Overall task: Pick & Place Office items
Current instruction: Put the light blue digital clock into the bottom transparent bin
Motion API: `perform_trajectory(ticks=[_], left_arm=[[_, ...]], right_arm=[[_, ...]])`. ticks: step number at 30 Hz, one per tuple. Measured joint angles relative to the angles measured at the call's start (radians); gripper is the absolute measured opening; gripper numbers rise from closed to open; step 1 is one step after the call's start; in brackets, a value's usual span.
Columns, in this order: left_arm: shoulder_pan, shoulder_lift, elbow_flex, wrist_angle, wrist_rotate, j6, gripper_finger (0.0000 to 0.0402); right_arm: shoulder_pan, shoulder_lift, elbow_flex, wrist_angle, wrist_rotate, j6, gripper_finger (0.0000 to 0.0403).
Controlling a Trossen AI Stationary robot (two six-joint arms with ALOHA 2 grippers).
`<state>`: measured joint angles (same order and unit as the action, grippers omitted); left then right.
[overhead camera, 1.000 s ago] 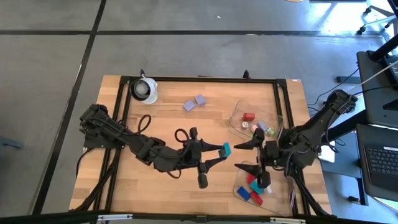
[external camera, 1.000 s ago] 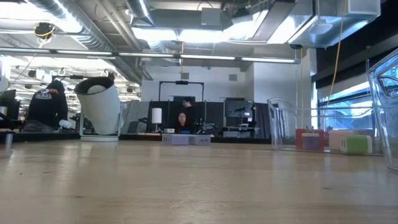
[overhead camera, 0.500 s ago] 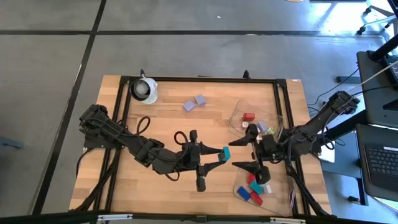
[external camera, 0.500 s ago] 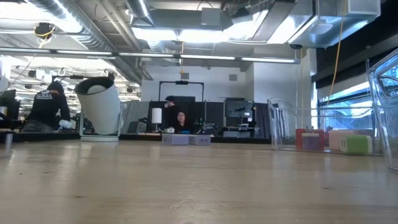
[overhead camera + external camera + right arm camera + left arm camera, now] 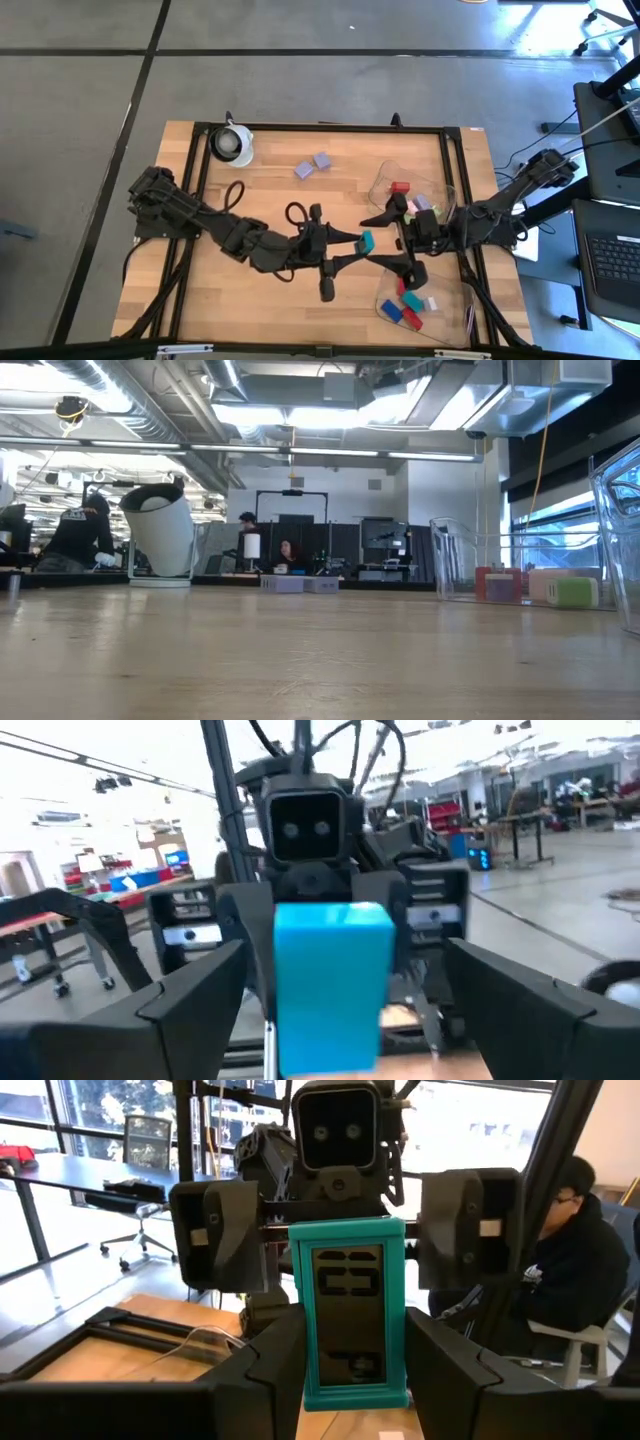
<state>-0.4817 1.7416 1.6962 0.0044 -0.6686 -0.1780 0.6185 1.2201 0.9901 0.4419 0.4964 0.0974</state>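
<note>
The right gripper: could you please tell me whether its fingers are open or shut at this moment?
Open. The right gripper has its fingers spread wide on either side of the teal rectangular clip, which the left gripper holds; the right wrist view shows gaps beside the clip.

From my station both arms read as matte black, built of chunky jointed segments. The left arm (image 5: 200, 222) carries a looped black cable near its wrist, and the right arm (image 5: 500, 212) is the same dark build. Facing the left wrist camera, the right gripper (image 5: 345, 1210) shows a boxy black camera housing with two round lenses above, flanked by dark grey finger pads (image 5: 216, 1230) with small pale tabs.
</note>
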Motion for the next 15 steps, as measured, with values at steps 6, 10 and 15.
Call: perform_trajectory(ticks=[6, 10, 15], left_arm=[[0.009, 0.0, 0.0, 0.0, 0.007, 0.005, 0.0137], [0.009, 0.0, 0.0, 0.0, 0.008, 0.006, 0.0137], [0.01, 0.001, 0.0, -0.001, 0.008, 0.008, 0.0137]], right_arm=[[-0.024, 0.039, 0.0, 0.081, -0.045, -0.009, 0.034], [-0.035, 0.04, 0.0, 0.086, -0.045, -0.008, 0.0336], [-0.036, 0.04, 0.0, 0.094, -0.051, -0.008, 0.0309]])
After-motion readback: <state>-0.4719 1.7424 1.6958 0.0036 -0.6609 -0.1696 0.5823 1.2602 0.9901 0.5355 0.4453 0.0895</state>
